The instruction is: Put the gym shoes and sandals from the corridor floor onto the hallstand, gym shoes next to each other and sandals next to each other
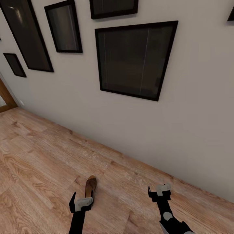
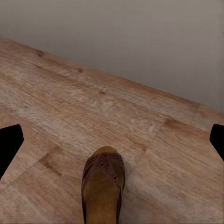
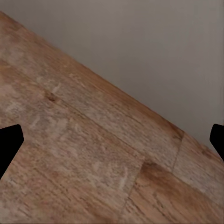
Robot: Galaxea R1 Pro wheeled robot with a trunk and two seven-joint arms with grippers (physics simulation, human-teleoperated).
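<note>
One brown sandal (image 1: 90,186) lies on the corridor floor (image 1: 39,162), its toe pointing toward the wall. My left gripper (image 1: 83,195) hovers just over its heel end, open. In the left wrist view the sandal (image 2: 103,186) sits centred between the wide-apart fingers (image 2: 9,144), which do not touch it. My right gripper (image 1: 159,190) is open over bare planks to the right, nothing between its fingers (image 3: 9,144). The gym shoes and the hallstand are out of view.
A plain light wall (image 1: 182,136) runs diagonally close ahead, hung with several black-framed pictures (image 1: 135,60). A strip of wooden door frame (image 1: 5,97) shows at the far left. Wood flooring stretches to the left and toward me.
</note>
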